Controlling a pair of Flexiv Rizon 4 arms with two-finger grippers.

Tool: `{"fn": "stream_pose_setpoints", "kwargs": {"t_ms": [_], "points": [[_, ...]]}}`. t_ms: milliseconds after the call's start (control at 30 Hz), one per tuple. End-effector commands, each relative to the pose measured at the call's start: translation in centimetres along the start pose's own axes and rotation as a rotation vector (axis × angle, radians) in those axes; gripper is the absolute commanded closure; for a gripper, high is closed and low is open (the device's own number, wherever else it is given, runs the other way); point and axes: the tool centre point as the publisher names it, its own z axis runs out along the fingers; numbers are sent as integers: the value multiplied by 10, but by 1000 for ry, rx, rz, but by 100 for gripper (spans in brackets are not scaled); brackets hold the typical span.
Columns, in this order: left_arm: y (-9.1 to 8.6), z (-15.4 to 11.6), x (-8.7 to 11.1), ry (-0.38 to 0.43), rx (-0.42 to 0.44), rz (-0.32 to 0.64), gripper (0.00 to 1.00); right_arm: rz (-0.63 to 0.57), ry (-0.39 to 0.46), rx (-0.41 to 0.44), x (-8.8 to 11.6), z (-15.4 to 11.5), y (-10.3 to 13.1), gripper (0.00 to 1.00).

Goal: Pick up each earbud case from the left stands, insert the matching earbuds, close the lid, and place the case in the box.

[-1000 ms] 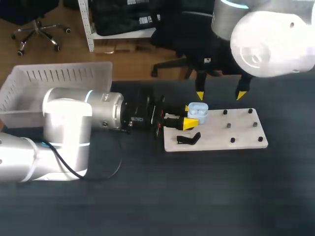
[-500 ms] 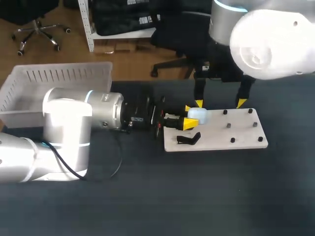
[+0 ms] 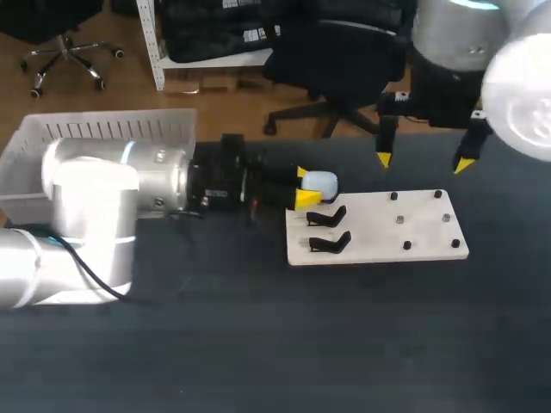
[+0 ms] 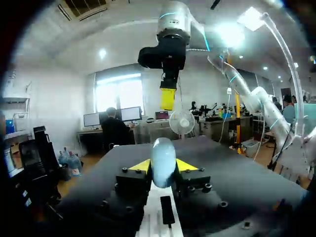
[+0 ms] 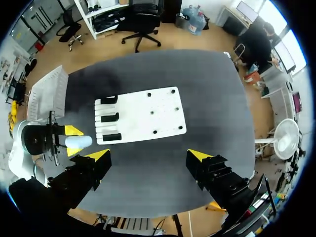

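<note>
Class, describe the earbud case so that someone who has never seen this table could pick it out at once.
Find the white board on the dark table. Just off the board's end nearest the left arm, the left gripper holds the earbud case between its yellow tips. It is the only pale blue, rounded thing there; the nearby stands are black and angular.

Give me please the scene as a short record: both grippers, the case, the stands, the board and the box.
left gripper: shut on the case, beside the board's left end
case: pale blue, lid looks closed, off the stands
right gripper: open, empty, high above the table
stands: three, black, empty, at the board's left end
board: white, flat on the table
box: pale, far left, partly hidden by the left arm
</note>
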Motion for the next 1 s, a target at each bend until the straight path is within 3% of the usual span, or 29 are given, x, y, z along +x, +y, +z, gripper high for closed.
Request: {"fn": "stream_pose_setpoints", "kwargs": {"t_ms": [33,233,267,333,367,467,533,667,767,1000], "points": [[-7,-79,-26,101,-150,25,100,3,-92,-20,7,0,-8,0],[27,-156,-43,189,-410,74,100,3,-92,-20,7,0,-8,0],[36,-171,-40,160,-519,86,100,3,-92,-20,7,0,-8,0],[51,-192,-29,122,-643,82,100,3,-92,-20,7,0,-8,0],[64,-209,-14,159,-756,50,100,3,-92,-20,7,0,-8,0],[82,-235,8,194,-893,23,100,3,-92,-20,7,0,-8,0],[92,-248,20,235,-945,0,100,3,-92,-20,7,0,-8,0],[105,-261,29,278,-968,-27,100,3,-92,-20,7,0,-8,0],[116,-270,30,261,-994,-51,100,3,-92,-20,7,0,-8,0],[133,-281,23,315,-990,-57,100,3,-92,-20,7,0,-8,0]]}}
